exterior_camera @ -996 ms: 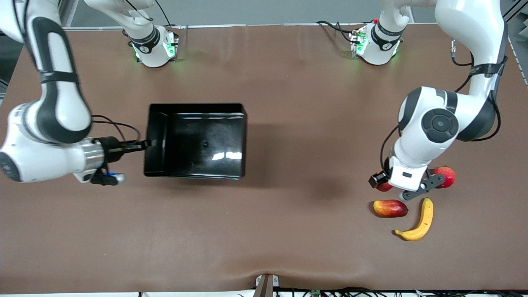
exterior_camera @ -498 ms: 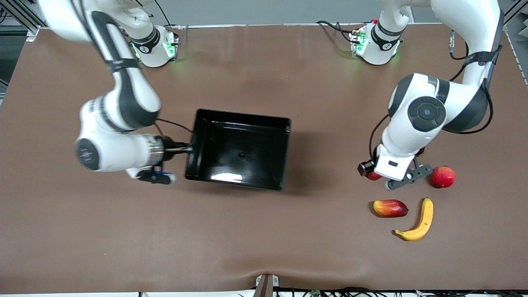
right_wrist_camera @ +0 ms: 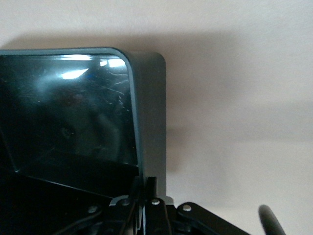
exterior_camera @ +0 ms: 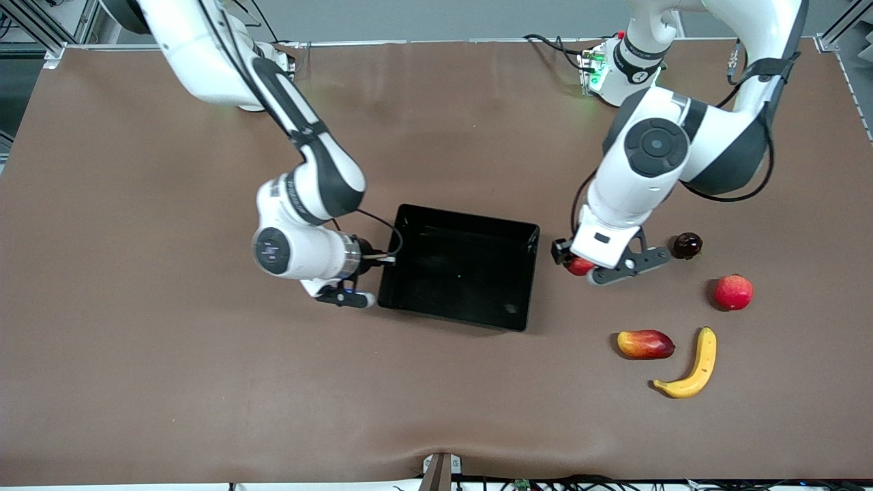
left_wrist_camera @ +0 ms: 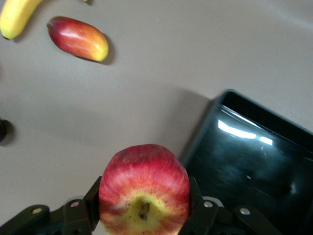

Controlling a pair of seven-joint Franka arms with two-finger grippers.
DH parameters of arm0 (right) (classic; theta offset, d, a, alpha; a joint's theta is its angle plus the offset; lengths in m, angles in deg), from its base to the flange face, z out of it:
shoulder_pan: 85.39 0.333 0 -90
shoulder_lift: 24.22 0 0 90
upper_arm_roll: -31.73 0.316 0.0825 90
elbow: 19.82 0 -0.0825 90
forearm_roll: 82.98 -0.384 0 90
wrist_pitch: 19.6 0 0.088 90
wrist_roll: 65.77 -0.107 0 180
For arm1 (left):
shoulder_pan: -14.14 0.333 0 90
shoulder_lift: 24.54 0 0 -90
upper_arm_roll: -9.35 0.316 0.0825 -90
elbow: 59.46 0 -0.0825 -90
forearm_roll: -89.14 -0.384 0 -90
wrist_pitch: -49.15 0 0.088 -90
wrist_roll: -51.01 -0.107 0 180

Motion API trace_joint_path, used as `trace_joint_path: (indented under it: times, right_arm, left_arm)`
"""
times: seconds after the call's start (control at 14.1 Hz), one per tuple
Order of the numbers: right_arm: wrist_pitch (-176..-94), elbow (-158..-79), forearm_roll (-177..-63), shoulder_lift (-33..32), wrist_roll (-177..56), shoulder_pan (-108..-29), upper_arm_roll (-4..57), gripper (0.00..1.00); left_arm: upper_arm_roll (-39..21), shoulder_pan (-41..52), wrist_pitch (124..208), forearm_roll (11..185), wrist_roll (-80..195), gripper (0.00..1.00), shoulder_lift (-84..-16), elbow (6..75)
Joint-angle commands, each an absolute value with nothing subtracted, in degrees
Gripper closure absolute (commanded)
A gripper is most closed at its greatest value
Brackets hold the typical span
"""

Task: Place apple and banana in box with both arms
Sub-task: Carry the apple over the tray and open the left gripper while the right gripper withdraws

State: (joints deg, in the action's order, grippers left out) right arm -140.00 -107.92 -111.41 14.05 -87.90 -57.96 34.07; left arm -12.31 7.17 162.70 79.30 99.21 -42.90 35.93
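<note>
In the front view, the right hand (exterior_camera: 379, 259) was clamped on the wall of the black box (exterior_camera: 458, 268) at the end toward the right arm. The box sat in the middle of the brown counter (exterior_camera: 204, 382). The left hand (exterior_camera: 585, 267) was up in the air over the counter, just beside the box. It was closed around the apple (exterior_camera: 580, 266), but the arm hid most of it, so only a red bit showed. The banana (exterior_camera: 692, 368) lay toward the left arm's end, near the front camera, with a mango (exterior_camera: 645, 344) beside it. A round red fruit (exterior_camera: 733, 292) and a small dark fruit (exterior_camera: 687, 245) lay farther from the camera.

In the left wrist view, the apple (left_wrist_camera: 144, 191) sat tight between the black fingers (left_wrist_camera: 90, 205), its yellow dimple showing. The banana (left_wrist_camera: 17, 17) was cut off at the edge. The mango (left_wrist_camera: 78, 38) lay whole. The box (left_wrist_camera: 254, 161) showed only one corner.

In the right wrist view, the fingers (right_wrist_camera: 151, 188) pinched the box wall (right_wrist_camera: 151, 117). The hand was partly cut off.
</note>
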Motion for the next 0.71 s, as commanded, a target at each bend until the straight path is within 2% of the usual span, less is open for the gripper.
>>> trace_joint_path:
  times: [0.0, 0.14, 0.21, 0.28, 0.5, 0.64]
  right_arm:
    - [-139.9, -105.7, -112.9, 14.9, -87.8, -56.8, 33.5, 1.00]
    - [-140.4, -105.4, -113.0, 15.4, -87.5, -56.4, 33.5, 1.00]
    - [-140.2, -105.0, -112.8, 15.7, -87.0, -56.6, 33.5, 0.79]
    - [-140.1, -104.8, -112.1, 15.5, -86.8, -56.4, 33.5, 0.01]
    - [-138.3, -102.5, -111.9, 14.0, -86.5, -57.3, 33.2, 0.00]
    - [-129.3, -98.1, -112.3, 13.8, -86.3, -60.8, 33.3, 0.00]
  left_arm:
    - [-13.4, 4.8, 162.3, 79.3, 101.5, 1.00, -44.7, 35.6]
    - [-13.4, 4.1, 162.6, 79.1, 101.8, 1.00, -46.6, 35.6]
    - [-13.4, 3.5, 163.1, 79.1, 101.9, 1.00, -47.6, 35.6]
    - [-13.4, 2.9, 164.6, 79.4, 102.2, 1.00, -48.4, 35.5]
    - [-13.2, -1.2, 168.2, 78.9, 106.7, 1.00, -52.7, 34.1]
    - [-13.2, -2.3, 168.5, 78.3, 107.1, 1.00, -56.1, 33.3]
